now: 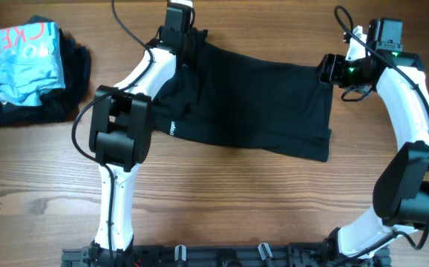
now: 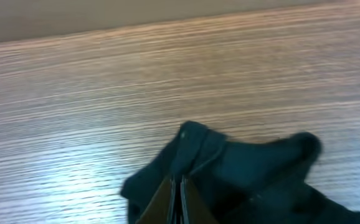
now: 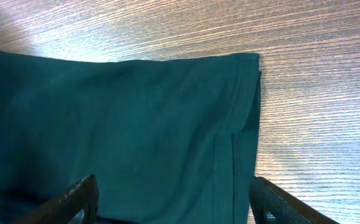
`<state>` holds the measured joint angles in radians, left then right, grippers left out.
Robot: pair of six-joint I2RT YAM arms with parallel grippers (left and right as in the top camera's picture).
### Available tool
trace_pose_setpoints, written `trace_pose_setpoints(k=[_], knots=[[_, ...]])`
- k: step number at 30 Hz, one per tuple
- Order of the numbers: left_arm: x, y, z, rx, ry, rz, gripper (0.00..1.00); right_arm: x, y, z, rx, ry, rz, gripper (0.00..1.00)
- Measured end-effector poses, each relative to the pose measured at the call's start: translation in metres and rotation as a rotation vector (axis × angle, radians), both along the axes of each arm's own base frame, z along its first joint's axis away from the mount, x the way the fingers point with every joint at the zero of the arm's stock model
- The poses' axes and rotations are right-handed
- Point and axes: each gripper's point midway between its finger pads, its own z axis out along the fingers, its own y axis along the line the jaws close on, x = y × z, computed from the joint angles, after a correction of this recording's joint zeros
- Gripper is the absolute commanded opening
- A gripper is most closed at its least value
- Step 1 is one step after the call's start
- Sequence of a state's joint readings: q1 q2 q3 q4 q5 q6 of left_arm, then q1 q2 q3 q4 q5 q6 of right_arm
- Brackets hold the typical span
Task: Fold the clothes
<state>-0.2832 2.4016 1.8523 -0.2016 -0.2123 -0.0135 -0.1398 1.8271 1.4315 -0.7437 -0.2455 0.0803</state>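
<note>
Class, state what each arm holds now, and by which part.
Left jaws pinch the black T-shirt at a bunched far edge; right jaws stand open, holding nothing.

The black T-shirt [image 1: 251, 104] is lying spread across the far middle of the wooden surface [image 1: 222, 193], mostly flat and stretching sideways, its thin fabric wrinkling lightly. Small white lettering [image 1: 173, 129] is showing near the left end of its near edge. The hemmed edge [image 3: 245, 99] is facing right, a stitched seam running along it, its far corner lying flat below the spread fingers of the right tool [image 3: 172, 193]. At the far left the cloth is bunching into a rumpled peak — the left tool [image 2: 180, 190] is pinching it there, jaws closed on the fabric.
</note>
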Motion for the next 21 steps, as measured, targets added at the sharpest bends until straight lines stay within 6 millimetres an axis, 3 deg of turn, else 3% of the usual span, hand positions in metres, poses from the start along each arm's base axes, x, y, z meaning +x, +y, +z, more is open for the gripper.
trace_pose_setpoints(k=[6,13,18,21], knots=[[-0.009,0.009,0.031,-0.005,0.003,0.052,0.04,-0.001,0.000,0.000,0.000,0.003,-0.001,0.74],[-0.042,0.022,0.084,-0.059,0.050,0.145,0.04,-0.004,0.000,-0.002,0.002,0.018,-0.006,0.68],[-0.063,0.029,0.090,-0.071,0.117,0.188,0.04,-0.008,0.001,-0.013,0.008,0.044,-0.012,0.69],[-0.070,0.031,0.085,-0.068,0.151,0.201,0.04,0.000,-0.001,-0.021,0.007,0.033,-0.013,0.72]])
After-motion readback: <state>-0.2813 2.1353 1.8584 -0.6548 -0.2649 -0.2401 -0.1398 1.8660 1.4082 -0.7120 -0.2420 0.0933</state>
